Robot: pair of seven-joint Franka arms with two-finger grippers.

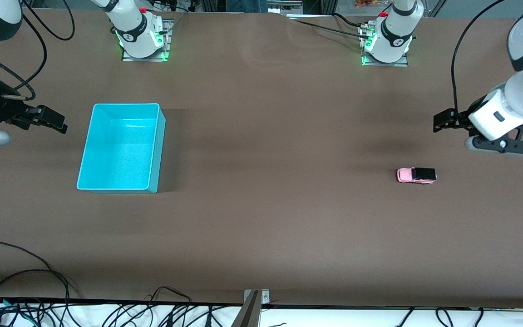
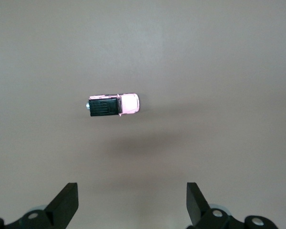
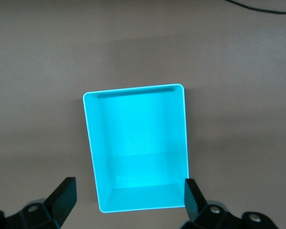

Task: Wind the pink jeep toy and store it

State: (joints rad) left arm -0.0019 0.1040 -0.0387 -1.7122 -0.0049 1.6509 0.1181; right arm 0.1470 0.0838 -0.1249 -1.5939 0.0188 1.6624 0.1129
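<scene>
The right pincer [image 1: 55,120] hangs above the brown surface [image 1: 270,136] at the right arm's end, just beside the bin [image 1: 120,147] but apart from it. In the right wrist view its two fingers [image 3: 62,198] stand wide apart with nothing between them, and the bin [image 3: 138,148] lies below.

The bin is a turquoise rectangular box, open at the top, with nothing in it. It rests on the surface toward the right arm's end, well apart from the jeep.

The jeep [image 1: 416,175] sits on the surface toward the left arm's end, nearer to the front camera than the left pincer. Its pink body points toward the bin and its black rear section toward the left arm's end. In the left wrist view the jeep [image 2: 113,105] lies by itself, touching nothing.

The left pincer [image 1: 443,120] hangs above the surface near the jeep, not touching it. Its fingers [image 2: 66,202] are spread wide and hold nothing.
</scene>
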